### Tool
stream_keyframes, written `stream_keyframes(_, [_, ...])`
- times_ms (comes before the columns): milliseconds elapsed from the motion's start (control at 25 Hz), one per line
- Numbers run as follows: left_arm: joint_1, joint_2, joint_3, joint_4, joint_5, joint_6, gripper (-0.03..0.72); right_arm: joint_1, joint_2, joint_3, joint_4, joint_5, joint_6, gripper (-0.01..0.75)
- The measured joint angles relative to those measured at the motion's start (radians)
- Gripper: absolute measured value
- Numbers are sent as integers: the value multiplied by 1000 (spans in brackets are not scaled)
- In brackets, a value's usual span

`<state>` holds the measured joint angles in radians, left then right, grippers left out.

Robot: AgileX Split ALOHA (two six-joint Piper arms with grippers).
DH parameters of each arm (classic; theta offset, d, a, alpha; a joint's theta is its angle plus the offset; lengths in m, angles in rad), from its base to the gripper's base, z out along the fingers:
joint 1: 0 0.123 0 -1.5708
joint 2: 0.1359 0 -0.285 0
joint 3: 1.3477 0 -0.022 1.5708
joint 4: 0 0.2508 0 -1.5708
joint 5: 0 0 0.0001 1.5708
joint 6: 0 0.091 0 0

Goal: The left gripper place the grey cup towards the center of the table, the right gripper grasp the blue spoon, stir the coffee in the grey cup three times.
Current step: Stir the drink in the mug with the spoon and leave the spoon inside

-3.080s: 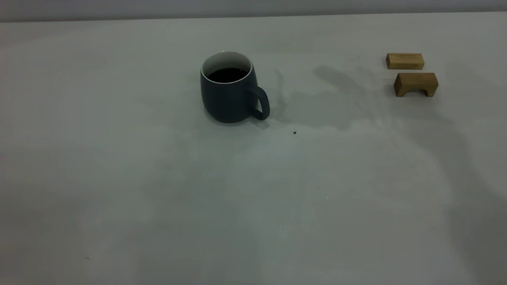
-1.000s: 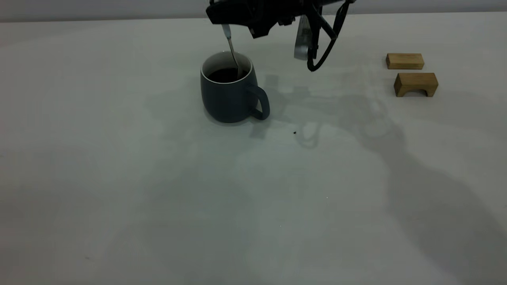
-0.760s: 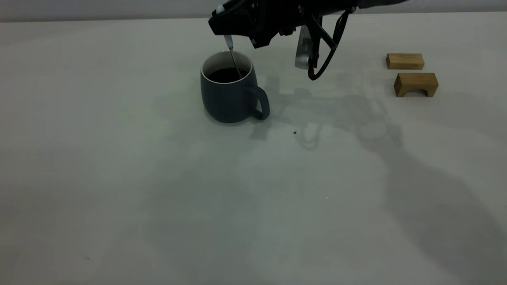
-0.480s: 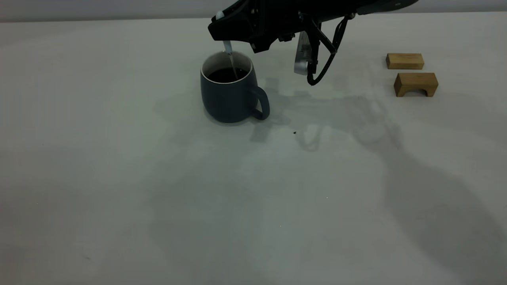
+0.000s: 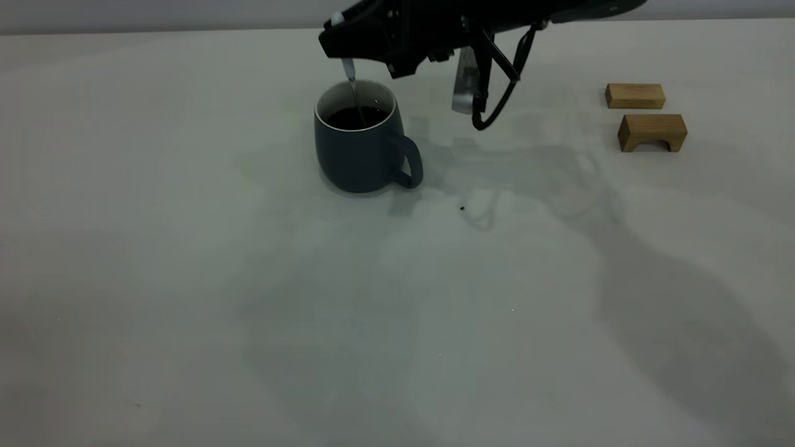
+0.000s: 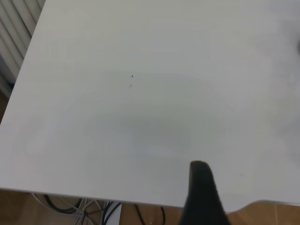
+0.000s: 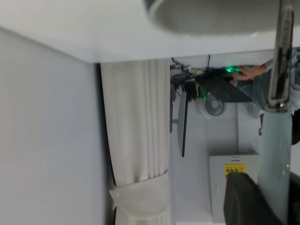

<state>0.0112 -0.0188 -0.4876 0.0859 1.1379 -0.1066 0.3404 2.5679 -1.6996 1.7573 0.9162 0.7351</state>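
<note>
You are stirring: your right gripper (image 5: 343,43) holds the blue spoon (image 5: 351,84) in the grey cup's (image 5: 357,146) coffee (image 5: 357,117). Next, circle gently, staying off the rim.

Cup (image 5: 357,152): dark slate-grey outside, white inside w/ thin white rim. Coffee (image 5: 355,117): near black. Spoon (image 5: 349,74): pale blue handle, grey metal neck. Right pincer (image 5: 338,46) & arm: black, w/ black cables. Desk (image 5: 248,279): plain off-white, one tiny dark speck (image 5: 462,208). Two blocks (image 5: 635,95) (image 5: 652,131): tan wood. Left pincer (image 6: 201,197): dark, prob. black.
</note>
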Motion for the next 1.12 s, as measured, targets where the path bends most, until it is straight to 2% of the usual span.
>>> stream_keyframes(360, [0, 0, 0, 0, 0, 0, 585, 7, 45, -81, 0, -17, 0, 145])
stream_keyframes(600, [0, 0, 0, 0, 0, 0, 585, -34, 51, -85, -40, -5, 5, 145])
stream_keyframes(920, [0, 0, 0, 0, 0, 0, 585, -48, 51, -85, -129, 92, 232, 145])
stream_keyframes(1120, [0, 0, 0, 0, 0, 0, 585, -28, 51, -85, -101, 95, 265, 145])
